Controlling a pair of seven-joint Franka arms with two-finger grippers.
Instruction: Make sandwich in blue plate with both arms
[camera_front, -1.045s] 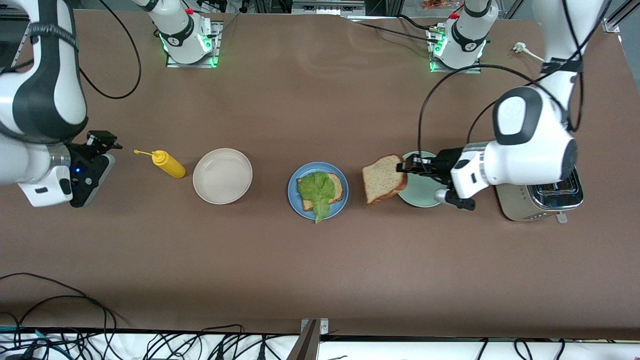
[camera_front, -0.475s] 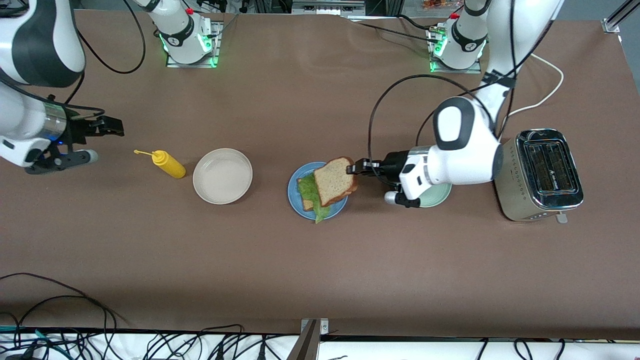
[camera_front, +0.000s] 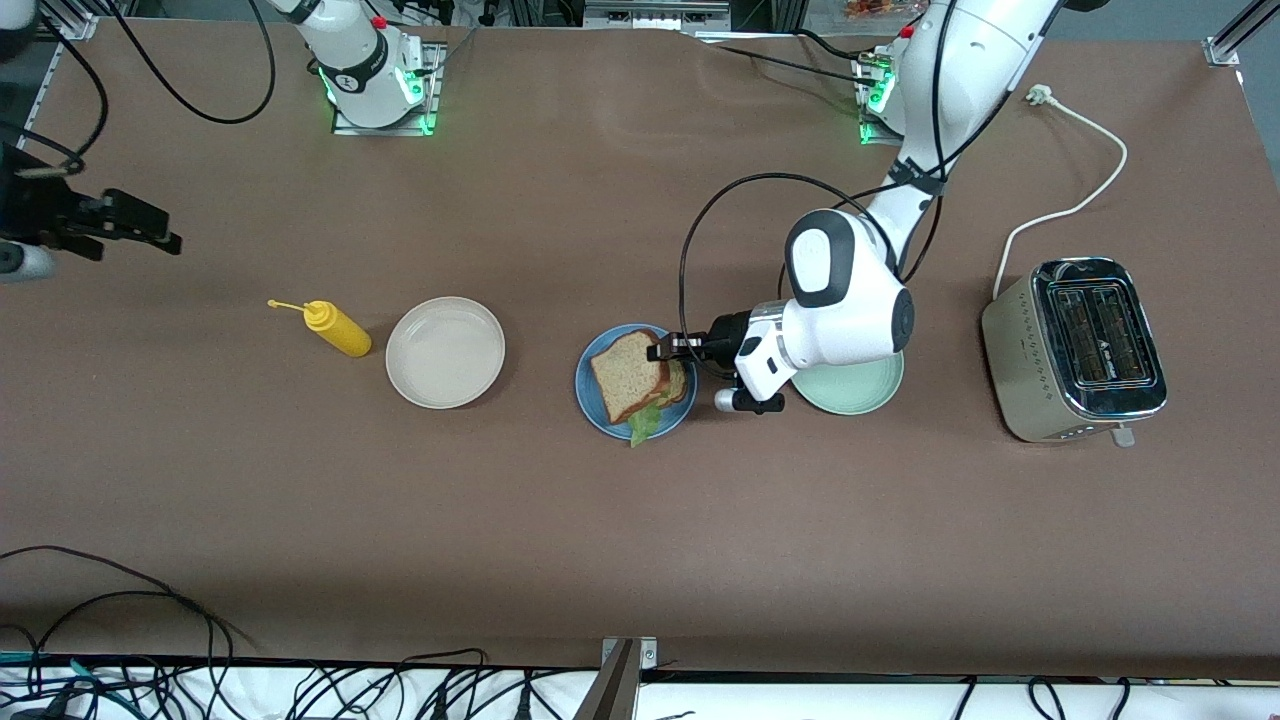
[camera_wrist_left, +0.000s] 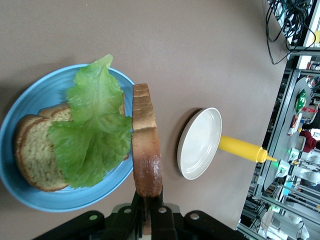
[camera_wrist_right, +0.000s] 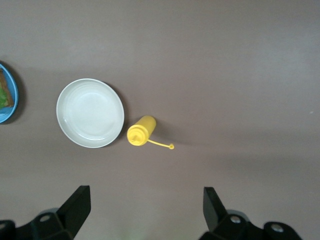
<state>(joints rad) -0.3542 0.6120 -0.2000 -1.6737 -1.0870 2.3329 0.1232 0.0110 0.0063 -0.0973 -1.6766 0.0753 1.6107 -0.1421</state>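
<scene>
3 plates, 2 bread slices, 1 lettuce leaf, 1 mustard bottle, 1 toaster, 2 grippers

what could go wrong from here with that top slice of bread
1. The left gripper pinches the top slice by one edge, and the left wrist view shows it beside the lettuce; released from there it may land askew on the bottom slice.
2. The lettuce overhangs the blue plate rim; the slice could drag it off.
3. The pale green plate sits under the left arm's wrist, so a low retreat might clip it.

The right gripper waits open near the right arm's end.
</scene>
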